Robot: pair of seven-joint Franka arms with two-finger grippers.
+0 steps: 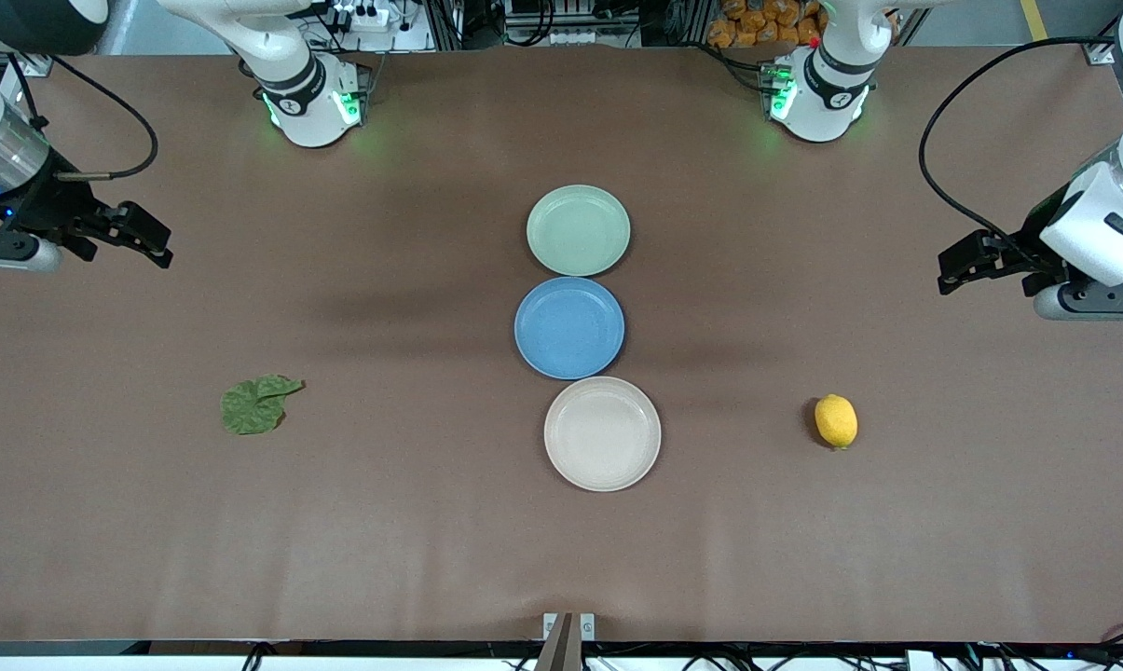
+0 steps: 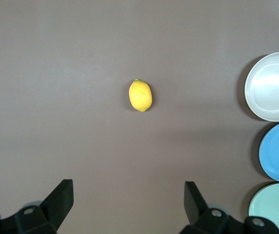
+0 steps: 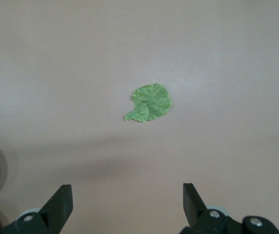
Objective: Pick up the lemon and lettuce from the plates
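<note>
The yellow lemon (image 1: 836, 421) lies on the bare table toward the left arm's end, on no plate; it also shows in the left wrist view (image 2: 140, 95). The dark green lettuce (image 1: 255, 404) lies on the table toward the right arm's end; it also shows in the right wrist view (image 3: 149, 103). The mint green plate (image 1: 579, 230) and the beige plate (image 1: 602, 433) are empty. My left gripper (image 1: 952, 266) is open and empty, up over the table's left-arm end. My right gripper (image 1: 146, 238) is open and empty, up over the right-arm end.
A blue plate (image 1: 569, 327) sits between the mint and beige plates in a line down the table's middle. The plates show at the edge of the left wrist view, the beige one (image 2: 272, 87) beside the blue one (image 2: 278, 152). Both arm bases stand along the table's top edge.
</note>
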